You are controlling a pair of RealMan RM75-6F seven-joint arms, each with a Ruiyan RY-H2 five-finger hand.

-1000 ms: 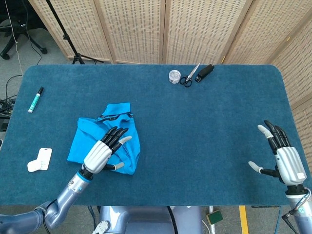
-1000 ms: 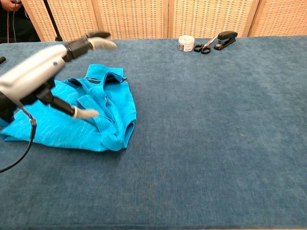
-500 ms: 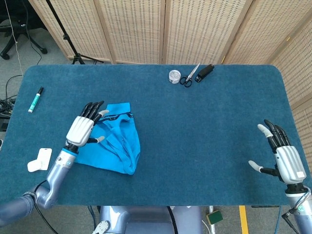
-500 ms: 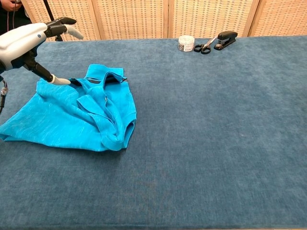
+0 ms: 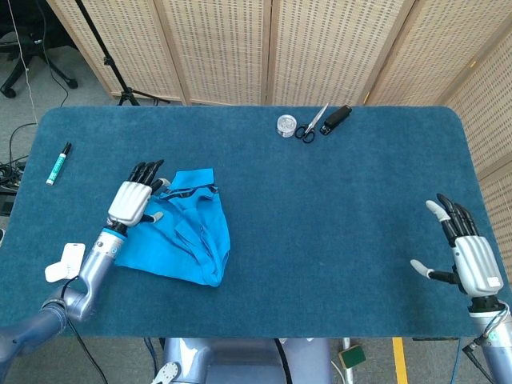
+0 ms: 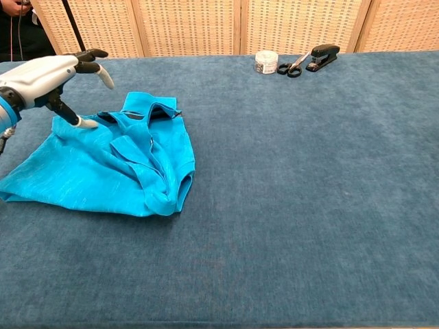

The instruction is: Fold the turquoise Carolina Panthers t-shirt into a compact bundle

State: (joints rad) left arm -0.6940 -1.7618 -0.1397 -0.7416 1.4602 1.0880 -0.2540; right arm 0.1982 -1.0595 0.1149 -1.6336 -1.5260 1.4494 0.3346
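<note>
Head view: the turquoise t-shirt [image 5: 180,228] lies partly folded on the left half of the blue table [image 5: 336,224], collar toward the far edge, with a loose ridge of doubled fabric running down its right side. The left hand [image 5: 132,200] hovers over the shirt's upper left corner, fingers extended and spread, holding nothing. The right hand [image 5: 468,256] rests well apart at the table's right edge, fingers spread, also empty. A marker [image 5: 58,162] and a white tag [image 5: 66,262] lie left of the shirt; a small round tin [image 5: 286,125], scissors [image 5: 310,124] and a stapler [image 5: 338,118] sit near the far edge. Chest view: the left hand [image 6: 48,79] is raised above the cloth at the shirt's [image 6: 103,171] far left corner, thumb pointing down close to the fabric; contact cannot be confirmed. The left portion of the shirt lies as a single flat panel, while the right portion is bunched. Procedure, as judged: lower the left hand onto the far left corner, pinch through the full fabric thickness, then carry the corner across toward the bunched right ridge. Keep the lift low to prevent dragging the whole garment. Flatten the ridge before the next fold, or the bundle will be uneven.
</note>
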